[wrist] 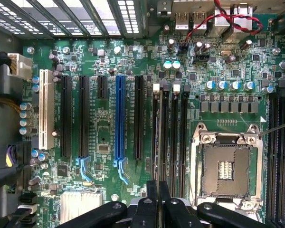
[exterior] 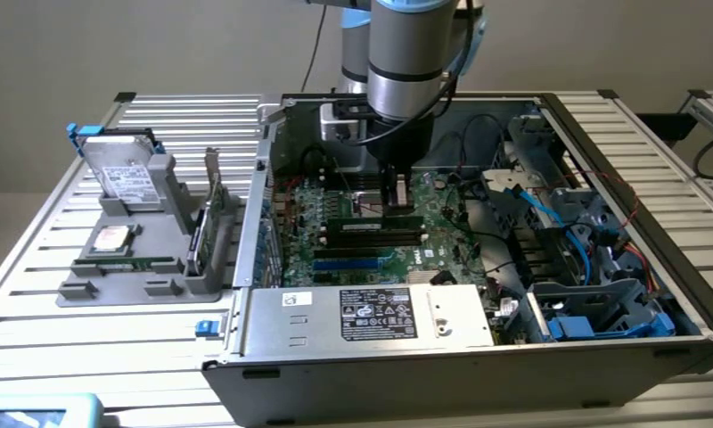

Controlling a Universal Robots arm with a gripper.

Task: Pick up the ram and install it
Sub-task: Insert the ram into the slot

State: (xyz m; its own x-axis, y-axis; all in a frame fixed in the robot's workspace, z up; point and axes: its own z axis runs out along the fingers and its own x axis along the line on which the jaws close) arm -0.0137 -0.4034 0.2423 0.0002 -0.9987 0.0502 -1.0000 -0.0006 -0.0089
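Observation:
My gripper (exterior: 392,201) reaches down into the open computer case (exterior: 594,134), over the green motherboard (exterior: 297,259). It is shut on the ram (exterior: 378,217), a thin green stick lying along the black memory slots (exterior: 374,237). In the wrist view the two dark fingers (wrist: 152,192) stand pressed together. The ram (wrist: 157,137) runs edge-on from between them over the slot nearest the black expansion slots, beside the other memory slots (wrist: 173,133). I cannot tell whether the ram sits in the slot or just above it.
A silver power supply (exterior: 369,314) spans the case's near side, and blue cables (exterior: 570,232) crowd the exterior view's right. The bare CPU socket (wrist: 225,171) sits beside the memory slots. Outside, a grey holder (exterior: 131,267) carries a hard drive (exterior: 125,174) and an upright green card (exterior: 214,201).

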